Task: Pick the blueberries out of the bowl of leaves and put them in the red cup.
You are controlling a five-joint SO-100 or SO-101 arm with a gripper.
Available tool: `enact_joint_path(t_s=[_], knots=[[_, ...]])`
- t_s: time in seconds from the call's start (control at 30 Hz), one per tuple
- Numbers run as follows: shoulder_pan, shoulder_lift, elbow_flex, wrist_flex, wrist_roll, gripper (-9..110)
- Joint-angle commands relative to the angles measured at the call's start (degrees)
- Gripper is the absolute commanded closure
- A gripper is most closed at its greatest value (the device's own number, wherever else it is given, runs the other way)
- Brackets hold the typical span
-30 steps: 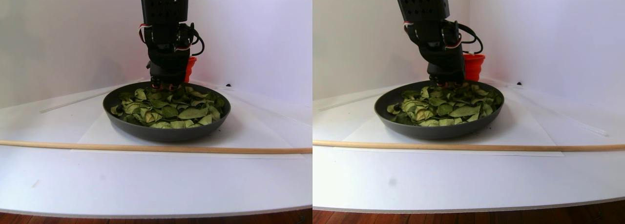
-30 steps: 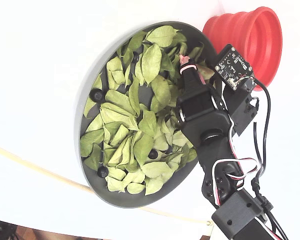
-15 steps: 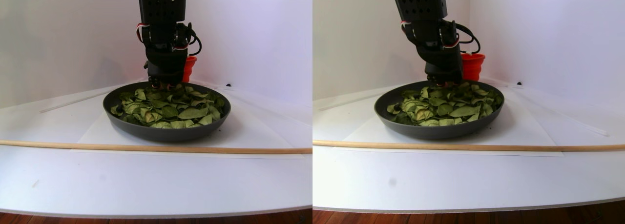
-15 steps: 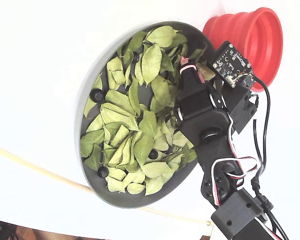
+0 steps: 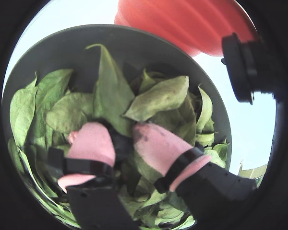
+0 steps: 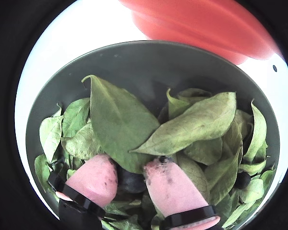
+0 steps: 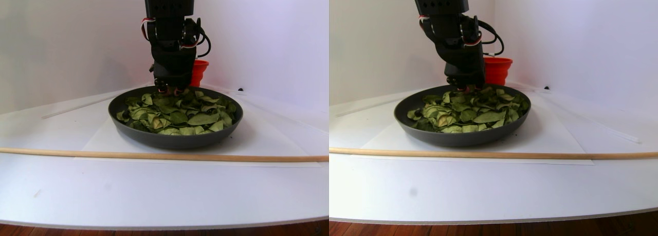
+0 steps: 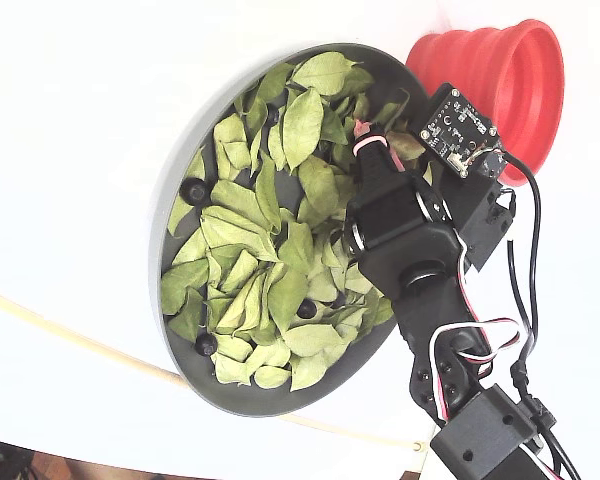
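My fingers (image 6: 130, 178) pinching a dark blueberry (image 6: 129, 182) among the leaves (image 6: 120, 124), at the bowl (image 6: 149, 60) edge nearest the red cup (image 8: 515, 85)

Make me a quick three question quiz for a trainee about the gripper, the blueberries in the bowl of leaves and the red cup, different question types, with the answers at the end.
1. True or false: the gripper has a blueberry between its pink fingertips.
2. Multiple choice: in the fixed view, the red cup stands A) inside the bowl, B) just outside its rim, C) on the wooden stick.
3. Fill in: the loose berry near the bowl's left rim in the fixed view lies among the ____.

Key: 1 true; 2 B; 3 leaves.
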Motion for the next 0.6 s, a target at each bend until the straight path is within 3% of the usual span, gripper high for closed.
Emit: enact_joint_path(t_s=[0.0,0.57], knots=[[-0.26,4.57,-0.88,0.18,-0.53,91],[0.62,9.05,-3.34,2.55,-0.97,92]])
